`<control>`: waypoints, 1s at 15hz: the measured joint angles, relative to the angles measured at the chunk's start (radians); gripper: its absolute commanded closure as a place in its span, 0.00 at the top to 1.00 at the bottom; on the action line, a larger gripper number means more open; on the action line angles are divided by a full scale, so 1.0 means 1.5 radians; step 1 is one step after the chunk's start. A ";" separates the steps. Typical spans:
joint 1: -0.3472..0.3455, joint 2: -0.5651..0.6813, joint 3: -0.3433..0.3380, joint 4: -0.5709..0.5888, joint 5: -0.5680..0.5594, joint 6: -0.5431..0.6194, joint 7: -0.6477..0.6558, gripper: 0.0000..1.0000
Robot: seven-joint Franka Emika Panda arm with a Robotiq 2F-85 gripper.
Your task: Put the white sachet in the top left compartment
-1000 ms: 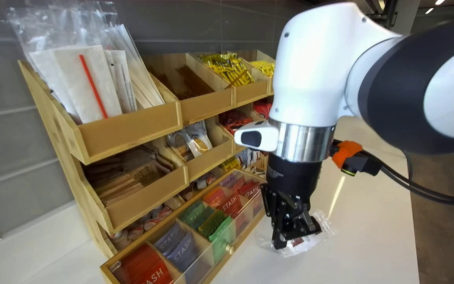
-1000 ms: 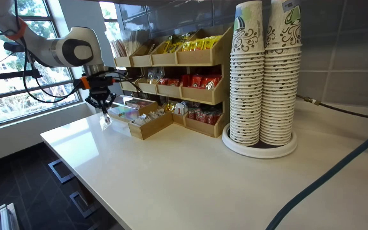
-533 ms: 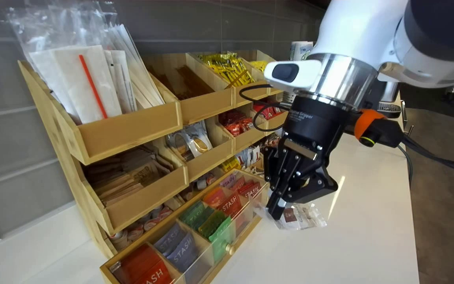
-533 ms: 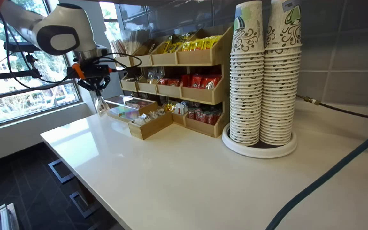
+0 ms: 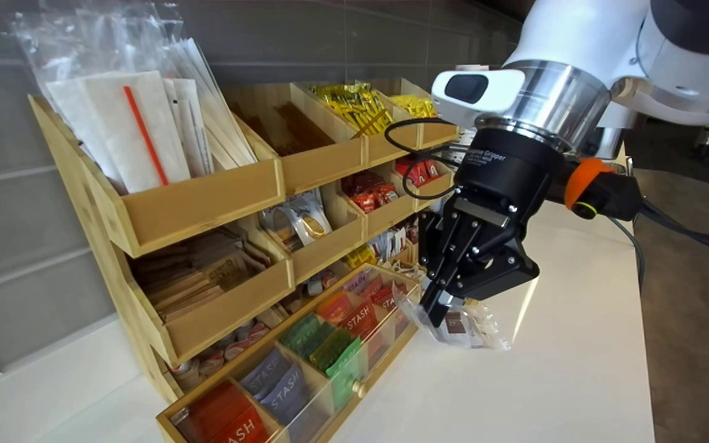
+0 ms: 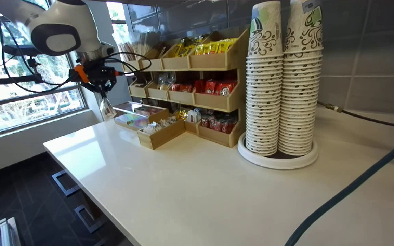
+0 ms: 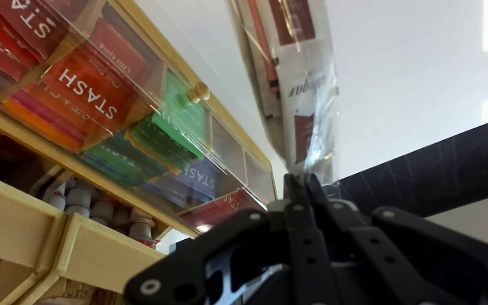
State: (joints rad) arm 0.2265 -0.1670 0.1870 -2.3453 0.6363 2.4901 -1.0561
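The white sachet [image 5: 459, 326] has dark red-brown patches and a clear wrapper. My gripper [image 5: 437, 306] is shut on one end of it, and the rest hangs free above the counter. It also hangs from the gripper [image 6: 104, 96] in an exterior view, where the sachet [image 6: 107, 110] shows small. In the wrist view the fingertips [image 7: 301, 180] pinch the end of the sachet [image 7: 303, 97]. The top left compartment [image 5: 207, 200] is the wide plywood bin at the rack's top near end. It holds clear bags of white-wrapped items. The gripper is lower and off to its right.
A clear-lidded tea box [image 5: 357, 389] stands in front of the rack, close beside the sachet. Other bins [image 5: 324, 161] hold stirrers and packets. Cup stacks [image 6: 263, 102] stand on a round tray [image 6: 279, 165]. A small wooden box [image 6: 152, 140] sits on the counter [image 6: 197, 191].
My gripper has risen and tilted with the sachet in it. The arm has shifted right in an exterior view. The sachet has stayed in the fingers.
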 measured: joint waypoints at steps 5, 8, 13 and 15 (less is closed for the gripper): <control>0.015 -0.007 -0.015 0.023 0.059 0.022 -0.037 0.01; 0.023 -0.015 -0.024 0.045 0.132 0.044 -0.079 0.01; 0.030 -0.015 -0.030 0.092 0.294 0.060 -0.151 0.01; 0.029 -0.014 -0.031 0.112 0.360 0.067 -0.170 0.01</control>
State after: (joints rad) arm 0.2700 -0.1878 0.1408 -2.1772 1.1769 2.5912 -1.3110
